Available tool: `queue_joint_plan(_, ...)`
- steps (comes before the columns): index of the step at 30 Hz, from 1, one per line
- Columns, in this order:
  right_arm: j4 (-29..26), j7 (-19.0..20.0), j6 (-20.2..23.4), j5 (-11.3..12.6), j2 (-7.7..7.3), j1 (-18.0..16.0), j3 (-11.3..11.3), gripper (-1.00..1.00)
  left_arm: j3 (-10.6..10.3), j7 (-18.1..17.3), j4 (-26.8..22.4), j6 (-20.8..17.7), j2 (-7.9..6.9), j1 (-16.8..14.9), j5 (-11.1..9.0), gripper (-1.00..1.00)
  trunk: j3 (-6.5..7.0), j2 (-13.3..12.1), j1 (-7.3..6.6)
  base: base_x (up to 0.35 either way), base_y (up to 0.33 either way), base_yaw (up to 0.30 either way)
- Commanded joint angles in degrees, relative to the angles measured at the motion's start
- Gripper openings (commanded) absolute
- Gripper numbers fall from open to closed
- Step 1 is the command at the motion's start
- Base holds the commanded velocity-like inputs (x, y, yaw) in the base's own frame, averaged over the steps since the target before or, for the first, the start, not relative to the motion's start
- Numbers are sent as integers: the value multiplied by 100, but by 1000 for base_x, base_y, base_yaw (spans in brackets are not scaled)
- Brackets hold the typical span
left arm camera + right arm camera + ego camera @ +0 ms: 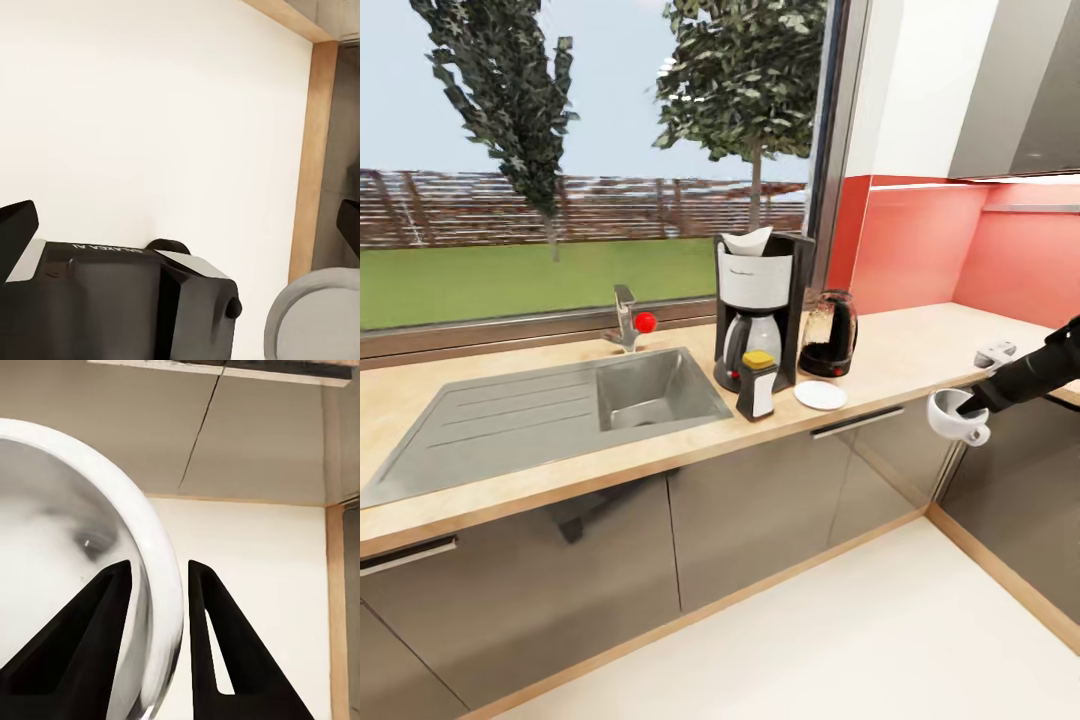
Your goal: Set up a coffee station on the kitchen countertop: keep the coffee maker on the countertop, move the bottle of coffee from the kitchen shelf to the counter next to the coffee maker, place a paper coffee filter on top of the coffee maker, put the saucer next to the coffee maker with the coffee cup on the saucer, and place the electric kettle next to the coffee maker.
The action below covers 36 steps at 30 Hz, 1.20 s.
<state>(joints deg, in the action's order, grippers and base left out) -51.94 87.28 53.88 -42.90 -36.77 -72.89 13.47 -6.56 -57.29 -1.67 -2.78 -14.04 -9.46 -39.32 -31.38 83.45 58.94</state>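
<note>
Seen from the head view, the coffee maker (758,300) stands upright on the countertop (920,350), just beside the steel sink (650,390). A paper coffee filter (748,241) sits in the top of the coffee maker. The bottle of coffee (757,385) stands directly in front of the coffee maker, touching or nearly touching its base. The electric kettle (830,334) stands just beside the coffee maker, on the side away from the sink. The saucer (820,395) lies flat in front of the kettle, near the bottle, with nothing on it. Farther from the coffee maker, past the counter's front edge, the right gripper (966,409) holds the coffee cup (957,416) in the air, in front of the grey cabinet fronts (760,520) and well apart from the saucer.

Next, the left wrist view looks down on the white floor (150,120) with a wooden skirting strip (311,150) along it. The dark tips of the left gripper's fingers (15,232) show, at opposite edges of the picture, so they are spread wide with nothing between them.

Lastly, the right wrist view shows the two black fingers (217,645) pinching the cup's rim (161,585): one finger inside the bowl, the other outside against the wall.
</note>
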Motion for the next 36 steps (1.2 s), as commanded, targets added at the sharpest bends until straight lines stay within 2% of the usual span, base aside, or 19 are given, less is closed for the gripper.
queue_joint_plan(1,-11,53,59,21,5,-6,14,-100,-47,-19,0,-29,-2,-3,-58,100,-6,3,1,145,-128,0)
queue_joint_plan(5,-18,63,61,549,29,-6,27,-100,-47,-19,0,-29,-2,-3,-58,100,-6,3,1,204,-183,0)
queue_joint_plan(9,-28,61,122,730,100,-6,36,-100,-47,-19,0,-29,-2,-3,-58,100,-6,3,1,214,-184,0)
queue_joint_plan(16,-47,61,251,790,153,-6,41,-100,-47,-21,0,-29,-2,-3,-58,100,-6,3,1,87,-65,15)
queue_joint_plan(23,-85,61,279,800,221,-6,41,-100,-47,-20,0,-29,-2,-3,-58,100,-6,3,1,10,-7,210)
queue_joint_plan(30,-97,61,281,796,231,-6,41,-100,-47,-19,0,-29,-2,-3,-58,100,-6,3,1,4,-9,116)
queue_joint_plan(36,-97,61,278,788,232,-6,39,-100,-47,-19,0,-29,-2,-3,-58,100,-6,3,1,94,-190,6)
